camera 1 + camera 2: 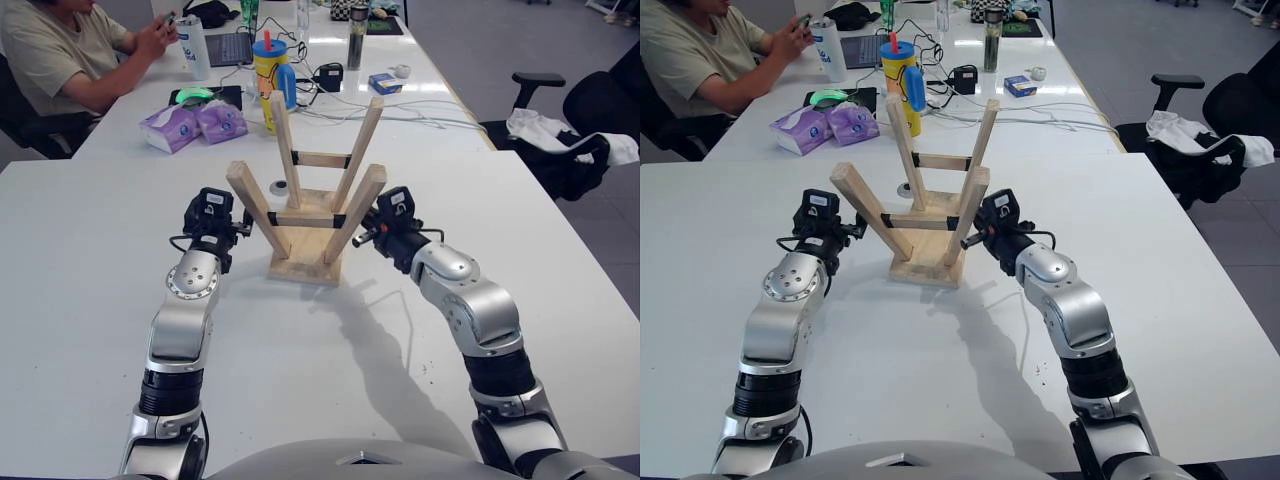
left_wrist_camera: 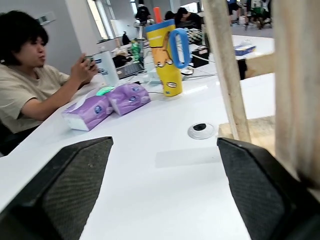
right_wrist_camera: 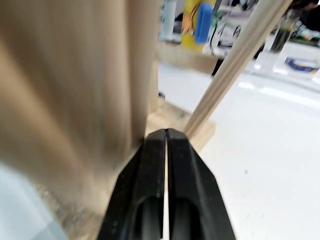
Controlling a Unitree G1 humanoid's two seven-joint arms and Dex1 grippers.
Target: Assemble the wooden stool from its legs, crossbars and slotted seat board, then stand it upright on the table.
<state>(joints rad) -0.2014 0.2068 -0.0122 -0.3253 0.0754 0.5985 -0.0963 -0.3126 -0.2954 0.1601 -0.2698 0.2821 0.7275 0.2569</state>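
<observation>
The wooden stool stands upside down mid-table: its seat board (image 1: 300,264) lies flat and the legs (image 1: 257,207) point up and splay outward. Crossbars (image 1: 305,219) join them. My left gripper (image 1: 242,229) hovers open beside the near left leg. In the left wrist view its fingers (image 2: 75,185) stand wide apart with nothing between them, the leg (image 2: 295,100) just outside one finger. My right gripper (image 1: 362,236) is shut and empty, and its tip (image 3: 166,133) sits beside the near right leg (image 3: 75,95), well above the seat board.
A small round cap (image 1: 279,188) lies just behind the stool. On the adjoining table stand a yellow cup (image 1: 270,70), purple tissue packs (image 1: 195,123) and a laptop, with a person seated at far left. An office chair (image 1: 560,140) is beyond the right edge.
</observation>
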